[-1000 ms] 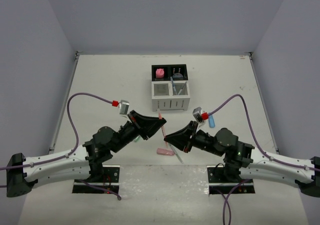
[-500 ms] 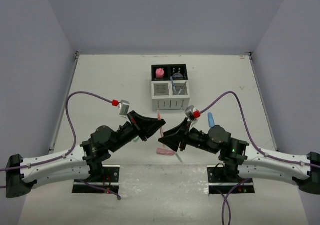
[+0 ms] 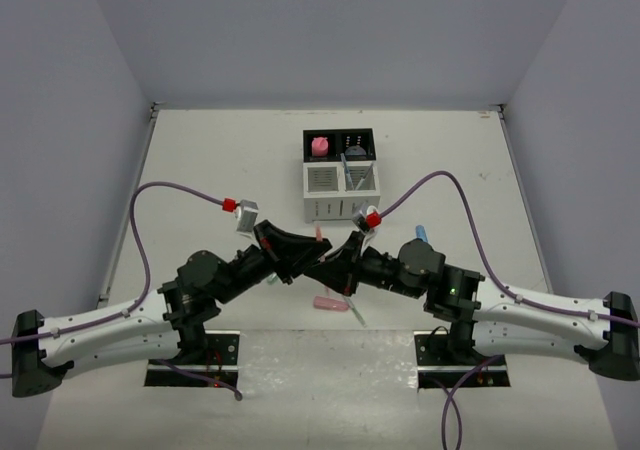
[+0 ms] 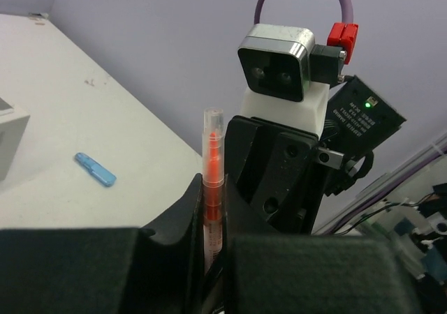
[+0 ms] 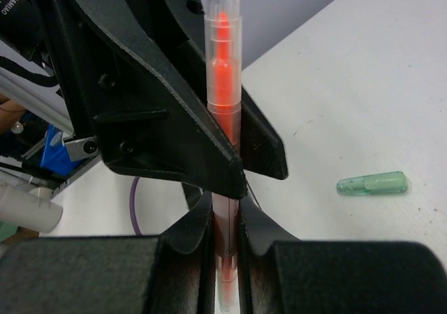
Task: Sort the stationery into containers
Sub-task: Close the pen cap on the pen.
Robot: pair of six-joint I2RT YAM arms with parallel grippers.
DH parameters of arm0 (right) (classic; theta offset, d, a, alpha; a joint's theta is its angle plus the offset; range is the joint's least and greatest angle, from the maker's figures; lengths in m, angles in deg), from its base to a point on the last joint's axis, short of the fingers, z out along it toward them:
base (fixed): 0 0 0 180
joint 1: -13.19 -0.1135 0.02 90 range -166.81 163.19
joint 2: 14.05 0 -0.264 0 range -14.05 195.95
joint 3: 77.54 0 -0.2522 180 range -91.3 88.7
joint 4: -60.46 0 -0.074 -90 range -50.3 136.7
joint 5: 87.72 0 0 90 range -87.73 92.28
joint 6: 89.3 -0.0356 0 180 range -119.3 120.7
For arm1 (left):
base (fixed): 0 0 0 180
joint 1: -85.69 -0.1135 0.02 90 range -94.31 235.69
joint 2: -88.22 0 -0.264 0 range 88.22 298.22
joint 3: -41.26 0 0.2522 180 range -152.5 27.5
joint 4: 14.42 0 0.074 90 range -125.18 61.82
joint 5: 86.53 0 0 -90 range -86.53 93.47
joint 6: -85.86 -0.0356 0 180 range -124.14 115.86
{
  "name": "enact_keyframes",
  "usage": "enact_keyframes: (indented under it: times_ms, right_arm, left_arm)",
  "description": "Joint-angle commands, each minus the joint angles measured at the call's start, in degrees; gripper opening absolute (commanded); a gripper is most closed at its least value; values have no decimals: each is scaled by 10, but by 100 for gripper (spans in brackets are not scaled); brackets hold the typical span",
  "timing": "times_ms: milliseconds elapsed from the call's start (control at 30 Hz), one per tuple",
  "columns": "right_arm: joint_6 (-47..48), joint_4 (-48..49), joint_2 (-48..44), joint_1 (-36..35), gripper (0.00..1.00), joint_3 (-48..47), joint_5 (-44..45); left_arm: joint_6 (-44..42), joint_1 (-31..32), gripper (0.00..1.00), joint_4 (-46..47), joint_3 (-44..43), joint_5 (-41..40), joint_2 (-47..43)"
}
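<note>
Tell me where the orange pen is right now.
The orange pen is held in the air in the middle of the top view, pinched by both arms' jaws, just on the near side of the organizer.

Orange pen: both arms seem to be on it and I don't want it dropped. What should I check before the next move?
1. Left tool closed on the orange pen: ok.
2. Right tool closed on the same pen, below the left tool's grip: ok.
3. Pen lifted off the table: ok.
4. Either tool gripping firmly enough to hold it alone: cannot tell.
5. Room in the white bins of the organizer: ok; two pens stand in the right bin.
6. Green marker and blue marker lie apart from both tools: ok.
</note>
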Motion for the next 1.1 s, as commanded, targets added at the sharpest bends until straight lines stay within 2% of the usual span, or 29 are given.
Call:
enact_keyframes:
  times_ms: [0,100,133,233,433,500,633,900,967,1000,1067]
  right_arm:
    - [18,20,-9,-2,0,-12,-2]
    - [17,15,-9,-3,0,-11,-5]
    - [16,12,-8,-3,0,-13,-8]
    - [14,11,4,-3,0,-16,-17]
    - [7,21,25,-3,0,-25,-44]
    - [6,22,29,-3,0,-28,-48]
    - [7,20,29,-3,0,-32,-50]
    - [20,-1,19,-3,0,-45,-32]
    - [23,-6,17,-3,0,-48,-25]
    - [24,-7,17,-3,0,-52,-21]
    - [29,-12,16,-3,0,-57,-11]
  left_arm:
    - [-41,2,39,-72,-62,-35,11]
    - [-65,2,63,-114,-94,-59,5]
    - [-69,2,64,-116,-98,-66,-1]
    - [-83,2,64,-121,-113,-78,-10]
    - [-94,2,58,-138,-132,-96,-12]
    - [-93,2,47,-142,-133,-99,-8]
    - [-88,2,36,-147,-132,-98,-3]
    - [-79,2,34,-149,-120,-92,-1]
    - [-77,2,25,-149,-119,-84,-1]
    - [-74,2,15,-147,-119,-80,-1]
    - [-69,2,2,-147,-118,-68,2]
